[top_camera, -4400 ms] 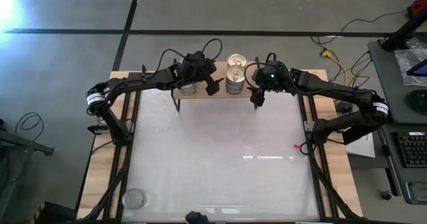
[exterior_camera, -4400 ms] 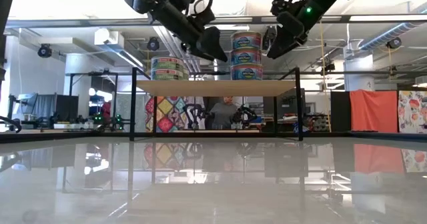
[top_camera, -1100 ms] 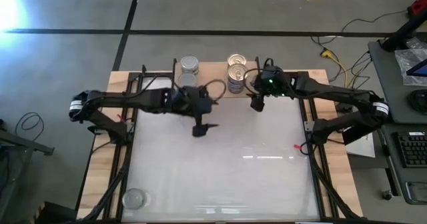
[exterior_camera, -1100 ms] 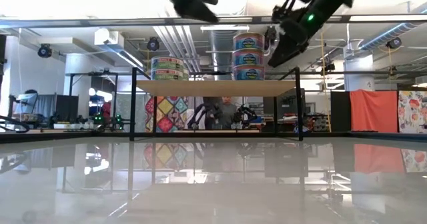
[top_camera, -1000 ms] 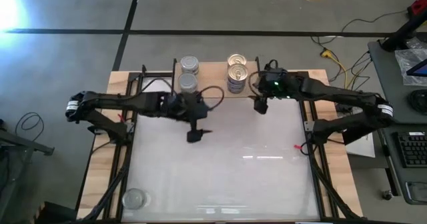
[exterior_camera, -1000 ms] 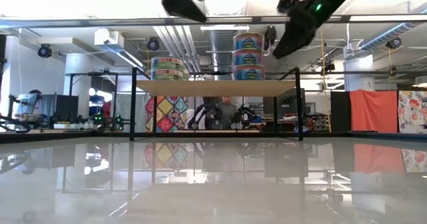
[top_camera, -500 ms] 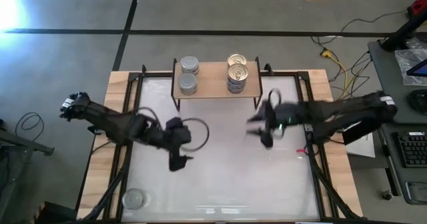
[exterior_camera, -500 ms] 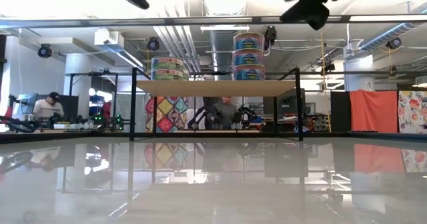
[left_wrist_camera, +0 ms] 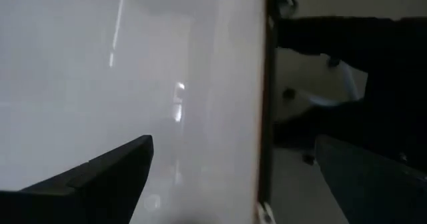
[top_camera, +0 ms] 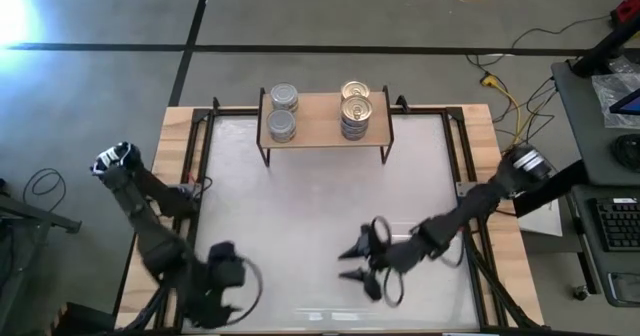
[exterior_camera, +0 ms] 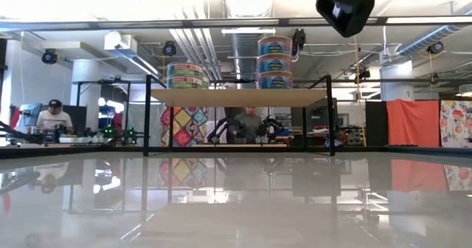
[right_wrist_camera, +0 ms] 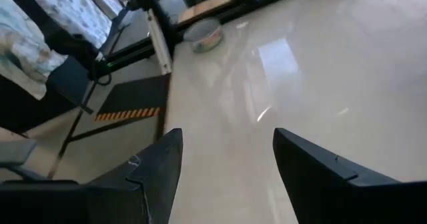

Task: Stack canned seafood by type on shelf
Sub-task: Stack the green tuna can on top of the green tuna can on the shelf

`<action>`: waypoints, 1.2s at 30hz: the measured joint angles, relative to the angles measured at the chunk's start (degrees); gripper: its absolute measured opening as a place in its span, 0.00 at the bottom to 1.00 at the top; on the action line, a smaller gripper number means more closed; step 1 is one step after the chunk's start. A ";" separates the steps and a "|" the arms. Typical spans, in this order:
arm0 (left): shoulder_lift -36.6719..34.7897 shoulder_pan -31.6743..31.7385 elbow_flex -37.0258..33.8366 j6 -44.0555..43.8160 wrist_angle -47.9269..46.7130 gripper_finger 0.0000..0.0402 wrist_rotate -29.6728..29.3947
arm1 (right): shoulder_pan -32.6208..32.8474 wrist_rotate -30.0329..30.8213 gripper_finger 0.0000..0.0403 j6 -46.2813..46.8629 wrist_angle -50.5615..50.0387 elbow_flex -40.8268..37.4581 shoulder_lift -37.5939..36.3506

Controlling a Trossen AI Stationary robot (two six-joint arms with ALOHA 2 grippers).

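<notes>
High view: tins stacked on the shelf (top_camera: 322, 134); left hand (top_camera: 226, 276) and right hand (top_camera: 357, 264) empty, fingers spread

High view: overhead, straight down, whole table (top_camera: 320, 206) in frame. Low view: at table-top height, level, facing the shelf (exterior_camera: 237, 97) at the far edge and the room beyond; the overhead view shows that shelf too. Both wrist views sit close over the table surface.
</notes>
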 joint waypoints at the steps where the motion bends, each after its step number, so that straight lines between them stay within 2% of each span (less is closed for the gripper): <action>1: 0.37 -1.82 -0.01 -1.97 -0.07 1.00 -0.21 | 1.27 0.96 0.56 0.63 -0.06 2.32 2.95; 5: 2.02 -8.26 -0.01 -11.11 -0.38 1.00 -1.70 | 5.93 4.90 0.56 0.88 -0.56 14.01 14.08; 10: 4.33 -11.18 -0.01 -18.92 -1.97 1.00 -1.34 | 10.79 9.88 0.56 -1.88 -5.84 30.40 25.25; 16: 8.08 -11.21 -0.03 -27.67 -9.81 1.00 7.17 | 15.27 19.56 0.56 -2.38 -20.82 49.17 35.00; 20: 10.94 -11.21 -0.03 -31.90 -16.07 1.00 15.03 | 17.44 23.85 0.56 -2.37 -26.20 58.98 40.33; 24: 13.67 -11.22 -0.03 -33.71 -20.60 1.00 21.41 | 19.01 24.82 0.56 -2.63 -28.54 66.12 44.51; 30: 16.61 -10.49 -0.46 -33.10 -21.01 1.00 25.72 | 20.09 24.86 0.56 -2.78 -33.86 73.53 48.57; 36: 16.83 -9.10 -6.64 -32.48 -19.24 1.00 29.98 | 20.07 25.43 0.56 -2.67 -39.96 76.09 48.48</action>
